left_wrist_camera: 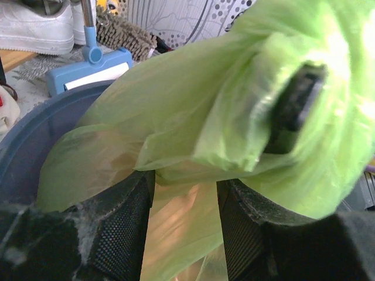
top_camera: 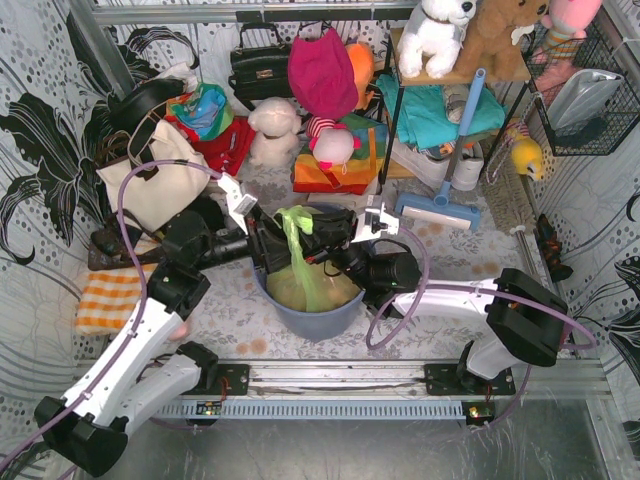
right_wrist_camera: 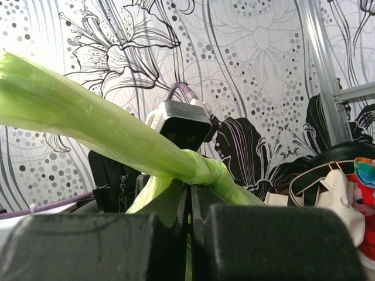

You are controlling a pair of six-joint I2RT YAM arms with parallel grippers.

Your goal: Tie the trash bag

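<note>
Two grippers meet over the blue bin [top_camera: 318, 322], which stands just beyond the arm bases, at the table's middle. The trash bag [top_camera: 297, 250] sits inside it, and its neck rises as a twisted strand at the rim's 12 o'clock.

The left gripper [left_wrist_camera: 184, 199], coming from 9 o'clock, has its jaws apart, with loose film only passing between them. The right gripper [right_wrist_camera: 187, 202], from 3 o'clock, is pinched tight on the strand beside a half-made twist.

I think the danger is this: a hard pull by the right arm can tear the thin film, or the loose end can slide away from the left jaws and the twist opens.

Farther back, a cream tote [top_camera: 155, 180] lies at 10 o'clock and a blue floor brush [top_camera: 437, 210] at 1 o'clock. No brand or writing is readable anywhere.
</note>
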